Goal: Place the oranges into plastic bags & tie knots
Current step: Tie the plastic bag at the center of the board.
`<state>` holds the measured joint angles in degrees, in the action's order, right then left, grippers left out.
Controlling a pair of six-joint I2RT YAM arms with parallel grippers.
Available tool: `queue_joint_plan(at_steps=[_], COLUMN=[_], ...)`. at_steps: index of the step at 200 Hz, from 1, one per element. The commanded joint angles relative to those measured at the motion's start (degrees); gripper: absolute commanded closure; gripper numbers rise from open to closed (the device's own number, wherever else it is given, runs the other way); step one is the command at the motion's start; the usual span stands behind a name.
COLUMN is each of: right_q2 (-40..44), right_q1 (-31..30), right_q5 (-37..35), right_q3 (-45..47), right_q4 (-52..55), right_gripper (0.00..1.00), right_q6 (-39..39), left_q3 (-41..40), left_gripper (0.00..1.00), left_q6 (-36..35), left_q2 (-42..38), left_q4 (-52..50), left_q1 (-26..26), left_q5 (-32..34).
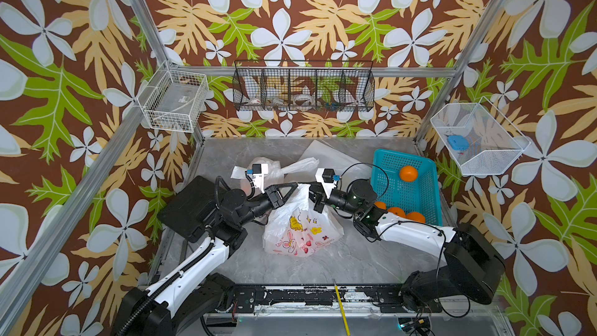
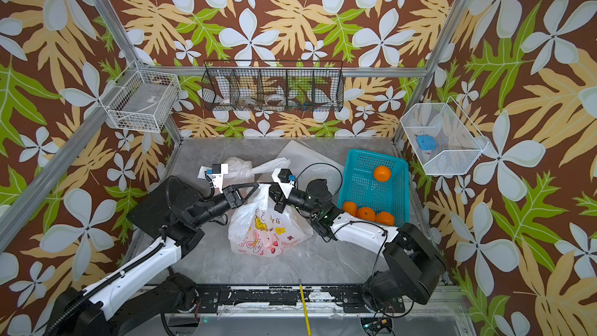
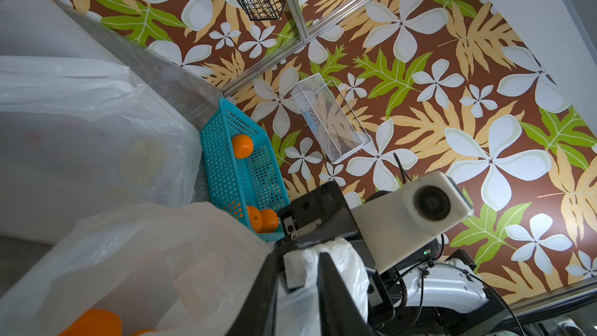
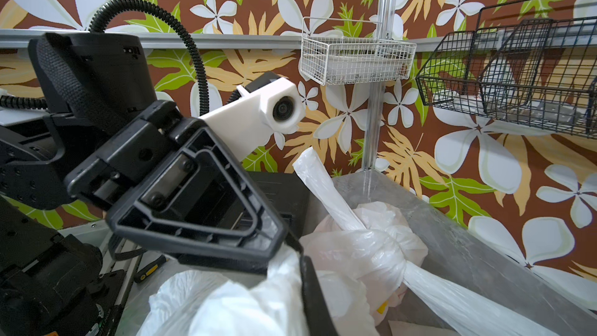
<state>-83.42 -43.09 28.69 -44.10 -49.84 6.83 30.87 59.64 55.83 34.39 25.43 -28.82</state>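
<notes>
1. Crinkly, translucent printed bag [image 1: 300, 227] sits mid-surface [image 1: 339, 260].
2. Left pincer [image 1: 294, 185] is partly open around its bunched top; right pincer [image 1: 310, 190] is pressed together on it.
3. Glossy round oranges [image 1: 408, 173] lie in a teal perforated basket [image 1: 384, 160].

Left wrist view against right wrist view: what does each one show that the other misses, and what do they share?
Left wrist only: the teal basket holding oranges, and the white mesh basket on the wall.
Right wrist only: the knot with its two strip ends, and the white wire basket.
Both: the printed bag, its white plastic bunched close to the lens, and the black wire basket.
</notes>
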Motion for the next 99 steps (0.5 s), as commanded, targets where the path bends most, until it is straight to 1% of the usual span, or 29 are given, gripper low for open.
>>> queue_joint_plan(at_steps=[1, 41, 73, 97, 99], right_q2=[0.3, 0.5, 0.8, 0.9, 1.0], right_q1=[-0.2, -0.2, -0.2, -0.2, -0.2], right_q5=[1.1, 0.9, 0.2, 0.1, -0.8], right_q3=[-0.1, -0.1, -0.1, 0.1, 0.1], right_q4=[1.4, 1.6, 1.5, 1.6, 1.7], right_gripper=[1.0, 1.0, 1.0, 1.0, 1.0], right_q6=[-1.6, -1.6, -1.6, -1.9, -1.9], left_q3=[0.8, 1.2, 1.6, 2.0, 2.0], left_gripper=[0.75, 0.73, 0.64, 0.61, 0.61], left_q6=[-1.4, -2.0, -3.7, -5.0, -5.0], left_q2=[-0.4, -0.5, -0.8, -1.7, -1.8], left_q4=[-0.5, -1.6, -5.3, -8.7, -8.8], left_q1=[0.0, 0.0, -0.1, 0.0, 0.0], left_q5=[1.6, 1.8, 3.0, 2.8, 2.7])
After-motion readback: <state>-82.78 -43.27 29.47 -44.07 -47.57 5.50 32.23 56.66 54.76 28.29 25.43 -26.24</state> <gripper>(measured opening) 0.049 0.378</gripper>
